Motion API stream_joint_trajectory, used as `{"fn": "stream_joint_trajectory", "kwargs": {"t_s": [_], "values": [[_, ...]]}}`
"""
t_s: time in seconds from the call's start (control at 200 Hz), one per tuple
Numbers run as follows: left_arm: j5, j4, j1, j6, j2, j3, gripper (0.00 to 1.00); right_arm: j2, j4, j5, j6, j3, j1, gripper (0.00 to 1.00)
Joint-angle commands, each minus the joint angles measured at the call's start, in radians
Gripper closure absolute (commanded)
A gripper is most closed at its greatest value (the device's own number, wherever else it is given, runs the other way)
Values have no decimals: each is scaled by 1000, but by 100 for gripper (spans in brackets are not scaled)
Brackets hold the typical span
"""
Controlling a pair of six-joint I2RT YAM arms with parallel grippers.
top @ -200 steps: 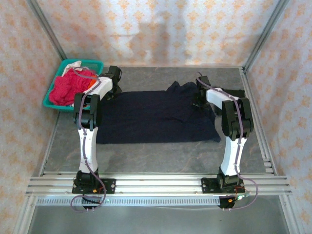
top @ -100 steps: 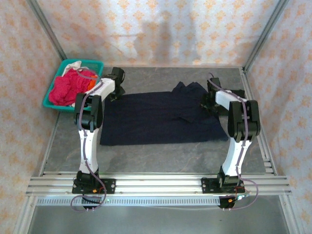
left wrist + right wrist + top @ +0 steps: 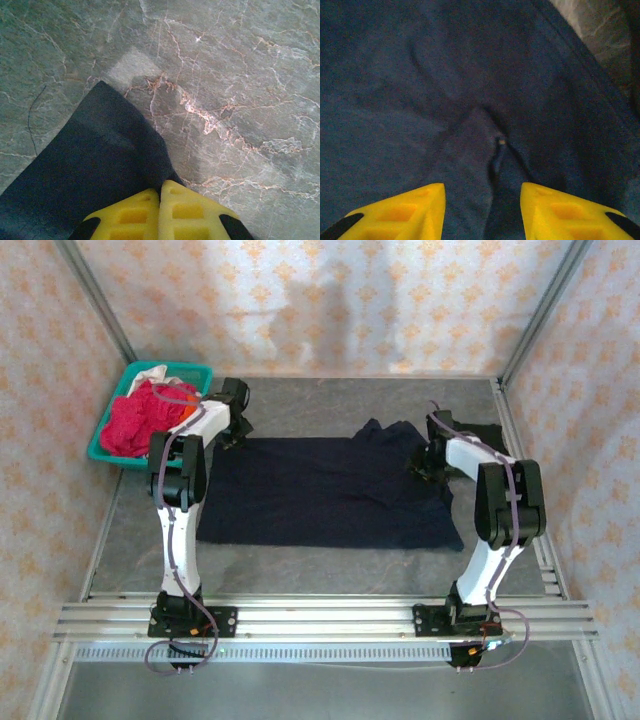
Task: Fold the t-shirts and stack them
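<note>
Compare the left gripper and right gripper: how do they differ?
The left gripper is shut, pinching the navy t-shirt's corner; the right gripper stands open over bunched cloth. The left is at the shirt's far left, the right at its far right. Both have yellow fingers.

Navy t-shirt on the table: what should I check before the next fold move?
1. Left gripper shut on a corner of the large dark navy cloth t-shirt: ok.
2. Right gripper gripping cloth: not ok, open above the shirt.
3. Shirt lying flat: not ok, bunched at its far right end.
4. Shirt apart from the teal plastic basket: ok.
5. Number of layers pinched on the left: cannot tell.
</note>
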Motion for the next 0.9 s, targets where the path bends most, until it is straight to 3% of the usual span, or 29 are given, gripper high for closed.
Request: {"fn": "stream_joint_trajectory", "kwargs": {"t_s": [0.0,0.42,0.595,0.896], "values": [[-4,-80,11,6,24,-4,100,-57,-27,45,-36,121,9,50],[-11,-79,11,14,22,-2,100,314,-75,165,-133,583,37,49],[-17,-84,12,30,13,4,80,464,-158,207,-162,773,59,52],[-28,-110,13,46,-12,27,74,557,-206,196,-187,816,70,54]]}}
